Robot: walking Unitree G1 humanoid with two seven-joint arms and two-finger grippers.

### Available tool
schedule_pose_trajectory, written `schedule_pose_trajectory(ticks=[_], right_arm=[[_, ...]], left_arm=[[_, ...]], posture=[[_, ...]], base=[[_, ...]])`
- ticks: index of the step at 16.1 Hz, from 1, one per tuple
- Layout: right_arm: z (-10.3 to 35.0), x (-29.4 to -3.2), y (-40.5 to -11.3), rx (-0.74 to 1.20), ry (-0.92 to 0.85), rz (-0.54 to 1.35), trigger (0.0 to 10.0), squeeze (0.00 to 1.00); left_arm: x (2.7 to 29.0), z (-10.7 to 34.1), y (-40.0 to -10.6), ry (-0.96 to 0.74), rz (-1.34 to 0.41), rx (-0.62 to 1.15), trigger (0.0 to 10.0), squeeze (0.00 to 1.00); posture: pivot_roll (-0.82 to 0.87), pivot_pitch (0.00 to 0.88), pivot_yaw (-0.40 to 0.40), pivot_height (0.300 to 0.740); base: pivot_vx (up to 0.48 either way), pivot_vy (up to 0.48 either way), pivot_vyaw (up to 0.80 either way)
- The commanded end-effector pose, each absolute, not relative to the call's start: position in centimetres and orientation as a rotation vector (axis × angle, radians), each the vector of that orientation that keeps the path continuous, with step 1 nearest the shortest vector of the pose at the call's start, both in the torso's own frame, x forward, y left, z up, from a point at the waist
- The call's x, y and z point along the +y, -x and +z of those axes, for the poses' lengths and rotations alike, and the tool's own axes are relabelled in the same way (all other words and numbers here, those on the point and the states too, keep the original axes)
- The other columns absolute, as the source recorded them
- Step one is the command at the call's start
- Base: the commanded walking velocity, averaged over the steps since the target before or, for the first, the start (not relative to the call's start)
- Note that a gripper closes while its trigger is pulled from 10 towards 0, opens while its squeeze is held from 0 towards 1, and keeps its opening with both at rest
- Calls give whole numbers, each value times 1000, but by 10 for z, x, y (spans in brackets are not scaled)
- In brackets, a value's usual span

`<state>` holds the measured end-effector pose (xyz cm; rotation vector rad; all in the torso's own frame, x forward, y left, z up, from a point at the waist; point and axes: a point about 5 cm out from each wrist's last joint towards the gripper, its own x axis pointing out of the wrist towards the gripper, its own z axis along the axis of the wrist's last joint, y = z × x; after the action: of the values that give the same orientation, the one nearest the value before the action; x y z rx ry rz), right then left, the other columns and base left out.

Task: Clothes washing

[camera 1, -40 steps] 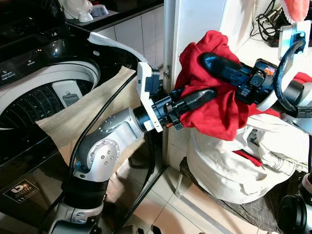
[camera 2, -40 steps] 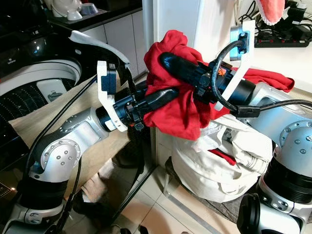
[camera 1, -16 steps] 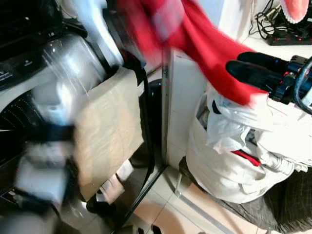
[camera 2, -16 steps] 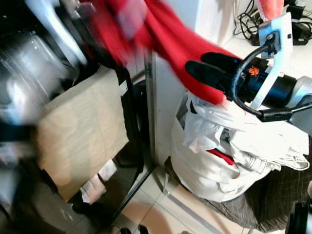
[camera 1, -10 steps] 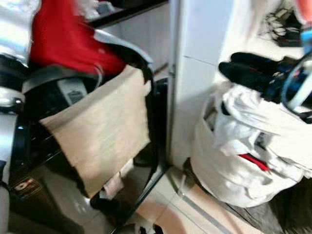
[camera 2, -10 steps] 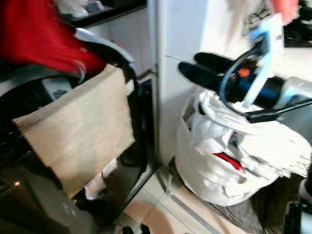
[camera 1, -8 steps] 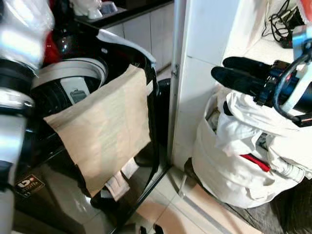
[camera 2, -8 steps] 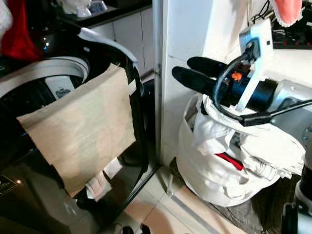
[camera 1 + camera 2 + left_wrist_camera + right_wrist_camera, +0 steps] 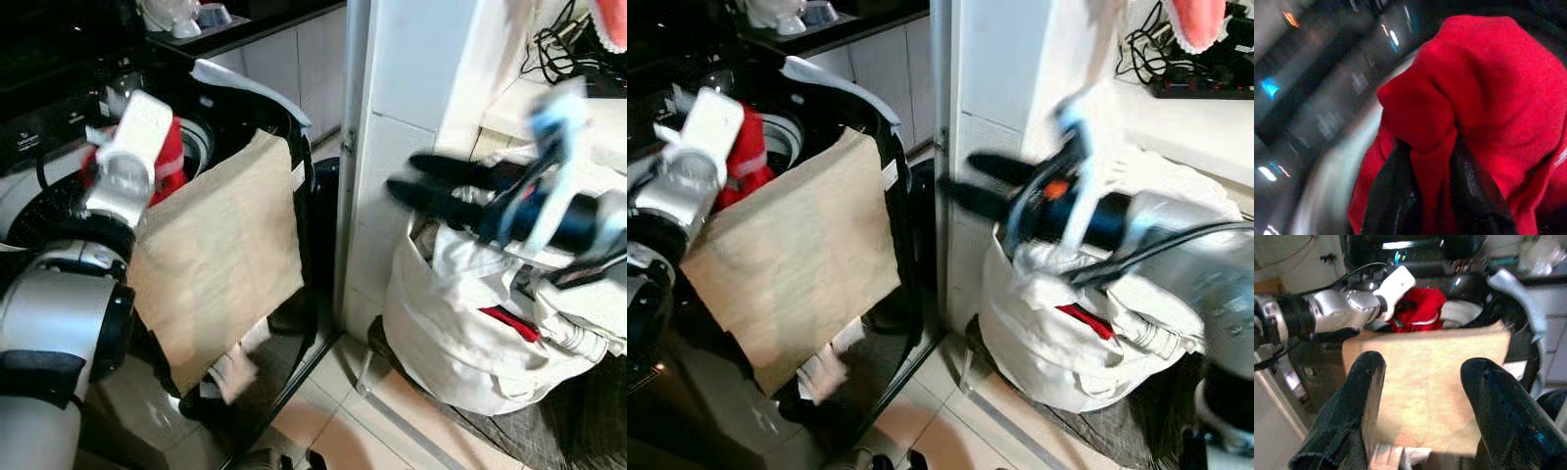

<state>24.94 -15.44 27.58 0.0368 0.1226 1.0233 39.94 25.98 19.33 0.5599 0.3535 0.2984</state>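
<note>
Now the left gripper is clenched on the red garment, holding it over the washing machine's drum opening at about ten o'clock in the head views; the cloth bunches ahead of and around the fingertips, so dropping it should only need a release. Meanwhile the right gripper hovers spread and empty above the white laundry bag at three o'clock, beside the beige cloth draped over the machine's rim.

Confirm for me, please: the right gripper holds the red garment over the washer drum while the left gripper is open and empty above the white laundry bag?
The arms are swapped. The left wrist view shows the left gripper shut on the red garment; the right gripper is the open, empty one.
</note>
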Motion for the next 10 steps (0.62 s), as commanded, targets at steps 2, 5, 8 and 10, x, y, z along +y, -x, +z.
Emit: schedule_pose_trajectory(ticks=[2, 5, 8, 10], right_arm=[[275, -151, -248, 135, -9, 1017, 10000, 0], [274, -151, -250, 143, -11, 1010, 10000, 0], [271, -151, -253, 160, -11, 988, 10000, 0], [271, -153, -254, 170, -10, 974, 10000, 0]], left_arm=[[261, 195, -399, -441, 294, 377, 10000, 1000], [260, 204, -402, -326, 279, 361, 10000, 1000], [257, 215, -405, -296, 267, 341, 10000, 1000], [258, 215, -405, -293, 268, 341, 10000, 1000]], posture=[[-100, 0, 79, 740], [-95, 0, 77, 740], [-92, 0, 76, 740], [-93, 0, 78, 740]], base=[[0, 0, 0], [0, 0, 0], [0, 0, 0], [0, 0, 0]])
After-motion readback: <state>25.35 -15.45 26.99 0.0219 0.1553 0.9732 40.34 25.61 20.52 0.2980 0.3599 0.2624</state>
